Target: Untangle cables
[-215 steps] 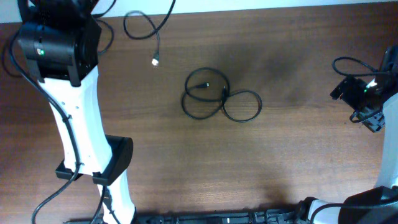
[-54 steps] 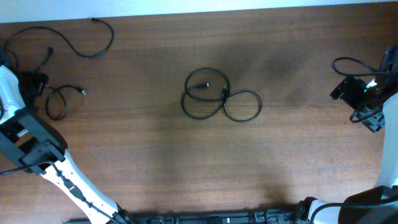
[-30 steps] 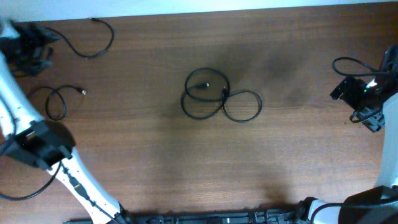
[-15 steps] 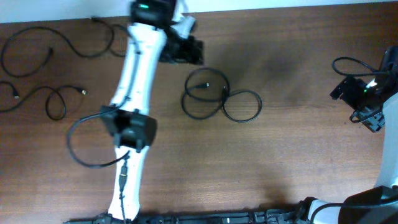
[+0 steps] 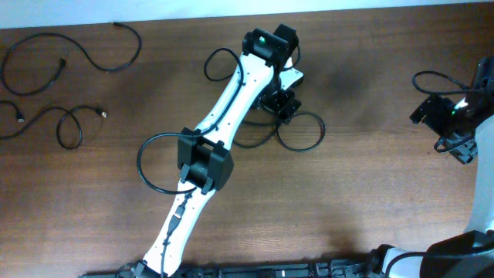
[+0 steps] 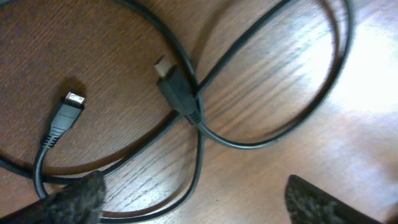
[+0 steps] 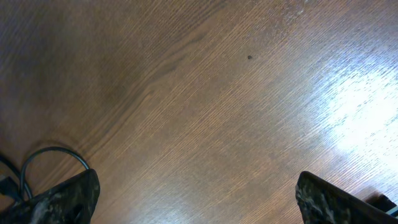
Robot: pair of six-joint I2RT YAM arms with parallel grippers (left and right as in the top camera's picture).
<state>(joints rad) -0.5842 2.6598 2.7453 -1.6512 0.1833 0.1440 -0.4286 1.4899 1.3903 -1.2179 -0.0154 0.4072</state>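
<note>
Cords (image 6: 252, 145) look light, limp, slippery; my gaping left pincer (image 6: 196, 193) should nip the stiff plug (image 6: 177, 91) at twelve o'clock.

The coiled bundle of thin black cables (image 5: 323, 130) lies at the middle of the brown wooden desk (image 5: 370, 208), with the left hand (image 5: 279, 104) directly above it. Loose thin black cords (image 5: 139, 46) lie far left, and the right hand (image 5: 451, 127) is far right.

Left arm (image 5: 202, 166) reaches diagonally toward the centre; left tool (image 6: 196, 199) points down, 2 fingers spread wide; right arm (image 5: 467, 123) sits folded at the right edge; right tool (image 7: 199, 198) equally spread
</note>
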